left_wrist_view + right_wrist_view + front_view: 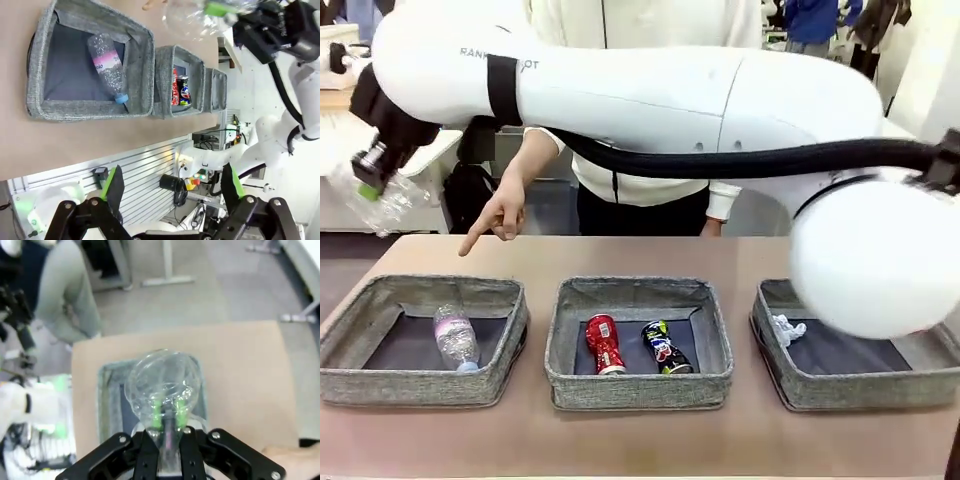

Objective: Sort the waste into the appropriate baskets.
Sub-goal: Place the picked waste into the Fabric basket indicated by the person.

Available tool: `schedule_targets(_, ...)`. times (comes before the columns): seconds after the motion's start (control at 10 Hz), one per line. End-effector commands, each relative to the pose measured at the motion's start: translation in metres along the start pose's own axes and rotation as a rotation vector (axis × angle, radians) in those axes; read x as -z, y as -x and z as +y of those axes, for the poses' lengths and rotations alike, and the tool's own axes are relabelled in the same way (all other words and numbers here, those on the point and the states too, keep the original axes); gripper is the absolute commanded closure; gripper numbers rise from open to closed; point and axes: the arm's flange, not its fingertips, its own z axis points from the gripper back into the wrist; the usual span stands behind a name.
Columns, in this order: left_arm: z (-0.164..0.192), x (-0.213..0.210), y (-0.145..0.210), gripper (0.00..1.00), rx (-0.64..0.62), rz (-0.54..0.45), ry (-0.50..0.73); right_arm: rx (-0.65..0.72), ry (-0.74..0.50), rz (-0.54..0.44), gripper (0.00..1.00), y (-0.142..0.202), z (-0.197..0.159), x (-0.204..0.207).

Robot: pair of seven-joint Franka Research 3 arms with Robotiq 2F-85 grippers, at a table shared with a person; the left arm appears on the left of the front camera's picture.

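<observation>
My right gripper (367, 186) has reached across to the far left and is shut on a clear plastic cup (388, 205), held high above the left basket (360, 378). In the right wrist view the cup (162, 380) hangs over that basket (104, 395), pinched by the gripper (168, 412). A clear plastic bottle (455, 338) lies in the left basket. The middle basket (638, 388) holds a red can (605, 345) and a dark can (666, 348). A white paper ball (787, 328) lies in the right basket (840, 392). My left gripper (171, 187) stands open and empty, off the table's near edge.
A person stands at the far side, one hand (498, 215) pointing down toward the left basket's far edge. My right arm's white links (700, 100) span the table above the baskets. Bare tabletop (640, 440) runs along the front.
</observation>
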Motion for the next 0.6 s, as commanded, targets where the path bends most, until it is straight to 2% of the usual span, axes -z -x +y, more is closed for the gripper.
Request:
schedule_targets(0.0, 0.002, -0.001, 0.003, 0.0, 0.01, -0.005, -0.006, -0.1, -0.017, 0.198, 0.89, 0.084, 0.043, -0.004)
schedule_targets(0.1, 0.002, -0.001, 0.003, 0.0, 0.01, -0.005, -0.006, -0.162, -0.084, 0.303, 0.89, 0.094, 0.05, 0.014)
schedule_targets(0.2, 0.002, -0.001, 0.003, 0.0, 0.01, -0.005, -0.006, -0.199, -0.13, 0.343, 0.89, 0.1, 0.055, 0.02)
schedule_targets(0.3, 0.002, -0.001, 0.003, 0.0, 0.01, -0.005, -0.006, -0.197, -0.107, 0.384, 0.89, 0.103, 0.055, 0.022)
schedule_targets(0.5, 0.002, -0.001, 0.003, 0.0, 0.01, -0.005, -0.006, -0.178, -0.092, 0.376, 0.89, 0.104, 0.054, 0.02)
